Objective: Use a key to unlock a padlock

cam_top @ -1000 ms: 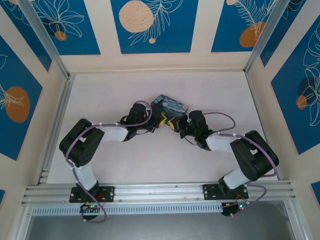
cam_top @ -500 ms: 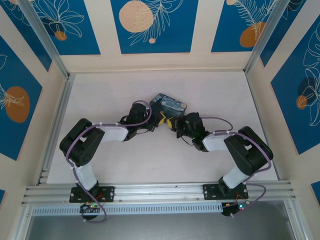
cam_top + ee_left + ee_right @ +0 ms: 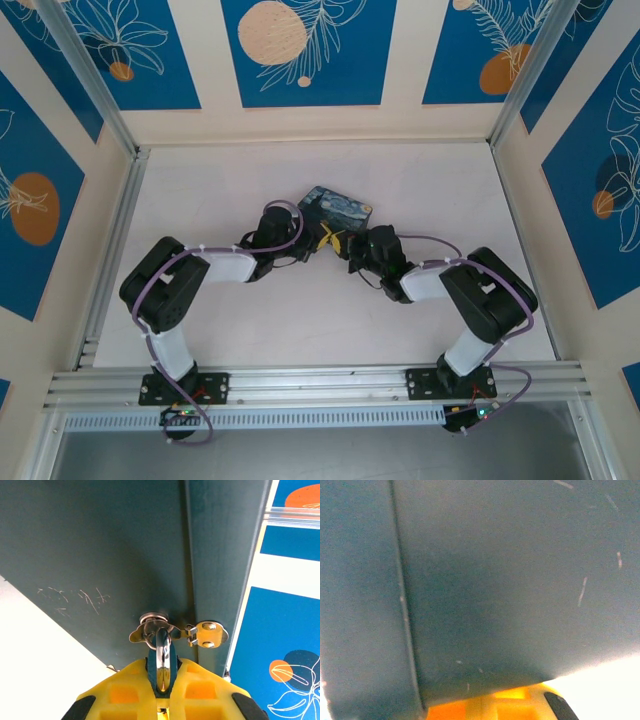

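Tip to tip: left gripper [image 3: 319,243] and right gripper [image 3: 346,248], yellow fingers [image 3: 327,238] close together. Just beyond both tips, blue painted box [image 3: 337,208], flat on pale table [image 3: 220,190].

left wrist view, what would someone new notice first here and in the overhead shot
A shiny padlock loop hangs through the latch on the dark side of the box, gripped by the left pincer with its bright yellow fingers. From above, both arms fold inward so the left pincer and the right pincer meet at that box, swirl-painted on top, mid-table, ringed by blue flower panels.
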